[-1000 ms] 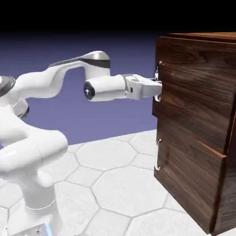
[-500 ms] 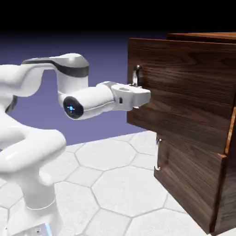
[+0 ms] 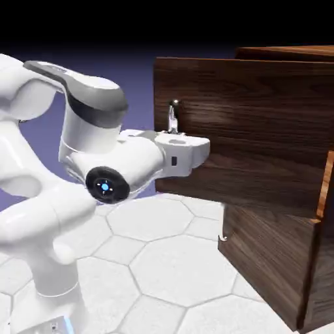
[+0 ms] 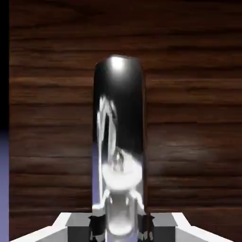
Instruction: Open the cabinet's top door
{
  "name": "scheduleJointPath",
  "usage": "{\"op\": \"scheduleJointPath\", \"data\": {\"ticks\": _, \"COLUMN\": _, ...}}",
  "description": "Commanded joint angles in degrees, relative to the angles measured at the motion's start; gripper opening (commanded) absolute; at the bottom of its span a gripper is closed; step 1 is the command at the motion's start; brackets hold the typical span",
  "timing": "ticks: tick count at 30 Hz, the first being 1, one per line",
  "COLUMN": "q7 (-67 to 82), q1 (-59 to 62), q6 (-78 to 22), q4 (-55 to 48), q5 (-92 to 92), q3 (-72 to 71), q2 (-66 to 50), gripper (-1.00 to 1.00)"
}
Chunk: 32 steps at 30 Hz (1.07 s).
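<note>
where the white arm (image 3: 98, 130) reaches across from the exterior view's left, its gripper (image 3: 175, 136) sits at the silver handle (image 3: 173, 116) of the top door (image 3: 248, 130), with the fingers pinched together on that bar. the handle's upper end pokes up above the white hand (image 3: 186, 153), upright and close to the door's free edge on the exterior view's left.

the top door stands swung out from the cabinet (image 3: 287, 196), its dark wood-grain panel angled out toward the exterior view's left so that its free edge hangs well clear of the cabinet body, over the pale hexagon-tiled floor (image 3: 163, 261). below it the lower panel (image 3: 267, 254) lies flush and closed, its own small silver handle (image 3: 224, 236) at its left edge. a lighter orange-brown edge shows along the cabinet's corner on the right.

in the hand view the handle (image 4: 119, 137) fills the middle as a tall shiny bar with a rounded top, running down between the two small grey finger tips (image 4: 98, 221) at the bottom edge, which press against it from both sides. behind the bar the door's wood grain (image 4: 189, 118) covers nearly the whole picture, with a thin strip of the blue-violet backdrop along the left edge.
</note>
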<state>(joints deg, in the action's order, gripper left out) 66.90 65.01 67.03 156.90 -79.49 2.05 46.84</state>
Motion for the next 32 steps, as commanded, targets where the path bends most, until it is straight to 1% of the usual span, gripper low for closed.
{"op": "scheduleJointPath", "data": {"ticks": 1, "q7": 1.0, "q1": -0.1, "q6": -1.4, "q4": -1.4, "q5": 1.7, "q3": 1.0, "q2": -2.1, "gripper": -1.00}}
{"op": "scheduleJointPath", "data": {"ticks": 8, "q7": 7.7, "q1": -1.3, "q6": -11.5, "q4": -12.8, "q5": 12.2, "q3": 6.8, "q2": -16.6, "gripper": -1.00}}
{"op": "scheduleJointPath", "data": {"ticks": 16, "q7": 14.9, "q1": -3.3, "q6": -23.2, "q4": -28.9, "q5": 21.2, "q3": 10.8, "q2": -33.0, "gripper": -1.00}}
{"op": "scheduleJointPath", "data": {"ticks": 26, "q7": 22.2, "q1": -3.7, "q6": -36.2, "q4": -49.6, "q5": 28.3, "q3": 11.6, "q2": -50.5, "gripper": -1.00}}
{"op": "scheduleJointPath", "data": {"ticks": 31, "q7": 24.7, "q1": -3.1, "q6": -41.8, "q4": -60.0, "q5": 30.6, "q3": 10.8, "q2": -58.3, "gripper": -1.00}}
{"op": "scheduleJointPath", "data": {"ticks": 32, "q7": 24.9, "q1": -3.1, "q6": -42.2, "q4": -60.7, "q5": 30.7, "q3": 10.7, "q2": -58.8, "gripper": -1.00}}
